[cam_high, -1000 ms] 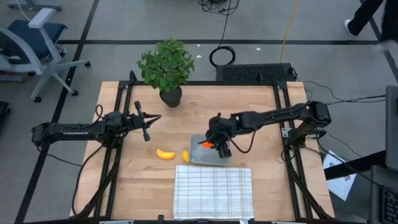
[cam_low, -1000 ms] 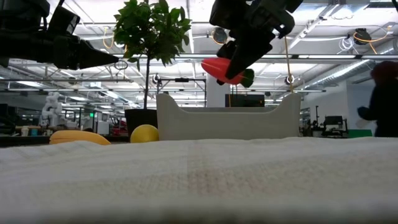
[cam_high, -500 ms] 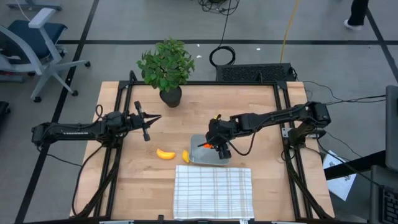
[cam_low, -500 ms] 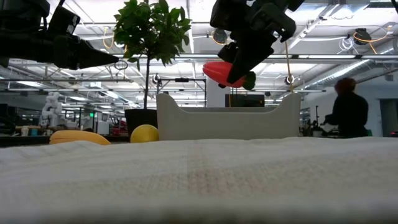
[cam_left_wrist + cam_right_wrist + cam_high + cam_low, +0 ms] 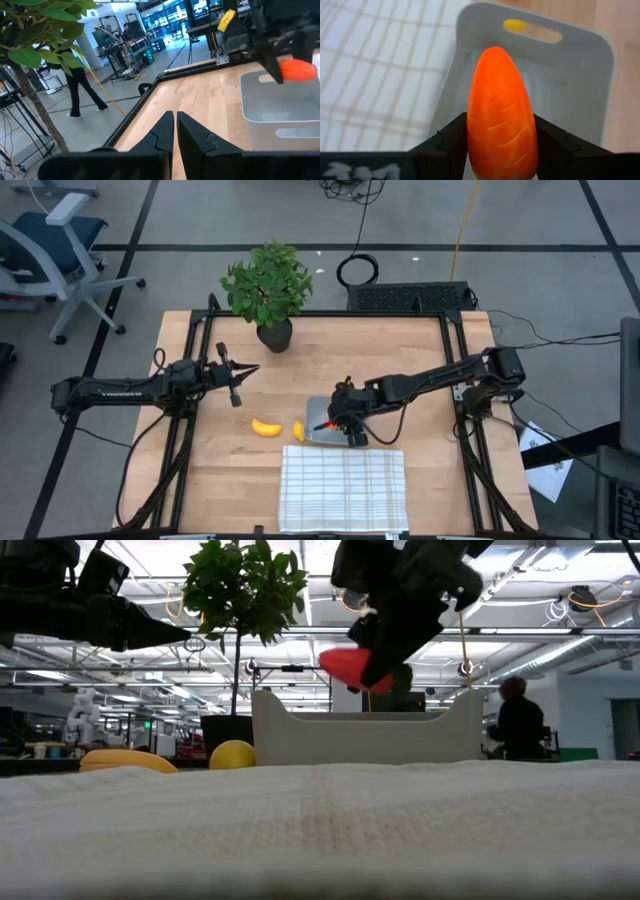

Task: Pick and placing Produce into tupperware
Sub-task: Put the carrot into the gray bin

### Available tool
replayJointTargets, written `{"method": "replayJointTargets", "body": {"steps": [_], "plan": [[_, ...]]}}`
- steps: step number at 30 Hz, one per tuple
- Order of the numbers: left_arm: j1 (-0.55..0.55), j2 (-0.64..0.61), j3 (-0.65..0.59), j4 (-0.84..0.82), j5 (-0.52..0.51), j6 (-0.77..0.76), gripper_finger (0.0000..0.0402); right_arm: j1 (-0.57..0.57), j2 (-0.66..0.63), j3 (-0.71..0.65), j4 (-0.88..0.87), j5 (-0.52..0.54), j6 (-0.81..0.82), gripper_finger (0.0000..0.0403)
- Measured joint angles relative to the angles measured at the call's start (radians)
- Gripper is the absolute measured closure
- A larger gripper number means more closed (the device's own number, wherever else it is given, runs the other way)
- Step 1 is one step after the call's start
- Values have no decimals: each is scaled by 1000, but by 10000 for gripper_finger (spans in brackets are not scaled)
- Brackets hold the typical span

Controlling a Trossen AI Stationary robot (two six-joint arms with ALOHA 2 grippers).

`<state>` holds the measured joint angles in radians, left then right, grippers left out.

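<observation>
My right gripper [image 5: 340, 423] holds the orange carrot [image 5: 500, 120] and hovers over the grey tupperware [image 5: 312, 436], which stands on the table just beyond the checked cloth. In the low view the carrot [image 5: 345, 667] is above the tupperware's rim [image 5: 365, 730]; its green top is visible. The banana [image 5: 265, 428] and the small yellow lemon piece [image 5: 298, 431] lie on the table left of the tupperware. My left gripper [image 5: 248, 369] is shut and empty, held above the table near the plant pot. My right gripper pinches the carrot's thick half [image 5: 475, 145] between its two fingers [image 5: 447, 137], one on each side. The fingers slant down from above and from the table's right. The carrot's pointed end [image 5: 492, 55] sticks out past the fingertips, lifted clear above the tupperware's inside.
A leafy potted plant [image 5: 268, 290] stands at the table's far edge. A white checked cloth [image 5: 342, 485] lies at the near edge, against the tupperware. A person [image 5: 515, 720] stands in the room behind.
My right gripper has gone toward the table's near edge and a little down with the carrot, still holding it. The carrot now sits lower over the tupperware.
</observation>
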<state>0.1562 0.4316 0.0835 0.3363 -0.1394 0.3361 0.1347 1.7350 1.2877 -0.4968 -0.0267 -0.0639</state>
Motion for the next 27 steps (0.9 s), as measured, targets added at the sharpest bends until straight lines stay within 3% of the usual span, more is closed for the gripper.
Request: {"method": "replayJointTargets", "body": {"steps": [7,14,27], "plan": [[0,0,0,-4,0,-5,376,-2,61,0,0,7,0,238],[0,0,0,-4,0,-5,376,-2,63,0,-13,82,1,238],[0,0,0,-4,1,-9,376,5,70,0,-33,111,67,238]]}}
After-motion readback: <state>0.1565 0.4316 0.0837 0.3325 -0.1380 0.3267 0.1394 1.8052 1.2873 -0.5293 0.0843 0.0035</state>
